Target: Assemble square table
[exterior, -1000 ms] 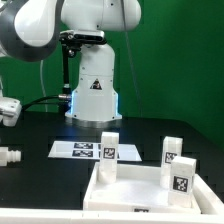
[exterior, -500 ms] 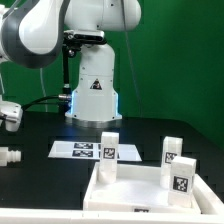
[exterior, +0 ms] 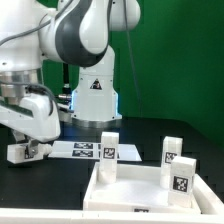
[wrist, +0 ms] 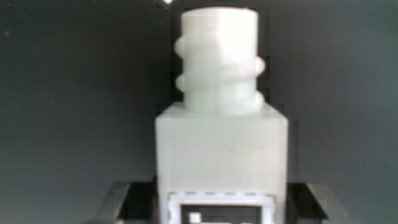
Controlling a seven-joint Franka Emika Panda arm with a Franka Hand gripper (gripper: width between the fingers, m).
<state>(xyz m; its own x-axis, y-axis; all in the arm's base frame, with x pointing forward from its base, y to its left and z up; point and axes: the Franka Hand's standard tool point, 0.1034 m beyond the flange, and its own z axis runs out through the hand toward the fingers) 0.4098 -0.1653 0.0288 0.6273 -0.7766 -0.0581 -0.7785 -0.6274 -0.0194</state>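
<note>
The white square tabletop (exterior: 130,192) lies at the front of the exterior view's right. Three short white tagged legs stand upright on it: one at the back left corner (exterior: 109,146), two on the right (exterior: 172,150) (exterior: 181,173). My gripper (exterior: 28,150) is low over the table at the exterior view's left, shut on a fourth white leg (exterior: 17,153). In the wrist view this leg (wrist: 221,130) fills the picture, its threaded end pointing away, and the dark fingers (wrist: 132,200) press its tagged end on both sides.
The marker board (exterior: 80,150) lies flat between the gripper and the tabletop. The robot's white base (exterior: 95,90) stands at the back, in front of a green backdrop. The table surface is black.
The arm has moved level to the right at the exterior view's left. The gripper, earlier open at the left edge, is now around the lying leg and shut on it.
</note>
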